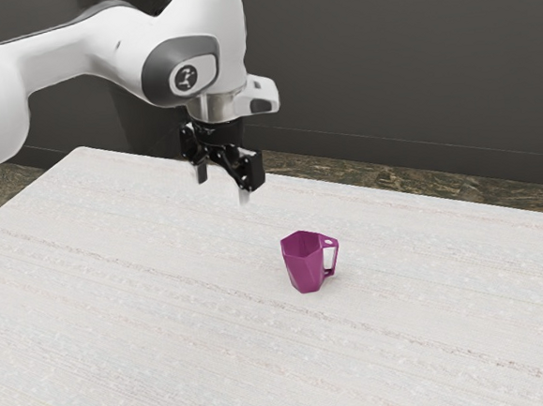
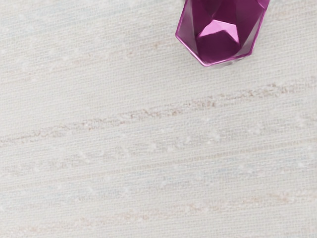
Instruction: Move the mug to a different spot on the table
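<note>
Exterior view first: the mug (image 1: 306,261) stands upright on the worktop (image 1: 123,346), a faceted magenta piece with its handle (image 1: 330,253) turned to the exterior view's right. Nothing touches it, and we judge that the move has not begun. Our pincer (image 1: 221,183) hangs in the air higher than the mug and off to the exterior view's left of it, well apart, its two black fingers spread with nothing between them. We read that gap as readiness: it looks wide enough to come down around the mug's wall, and the upright stance leaves the open mouth free for such a grasp. The handle faces away from our pincer, so it should not get in the way.

Our arm (image 1: 71,49) reaches in from the exterior view's left, the last link roughly level and the wrist bent so the pincer points straight down at the worktop. In the wrist view the mug (image 2: 220,32) lies off to one side of the pincer rather than under it — we would need to travel over it before lowering.
</note>
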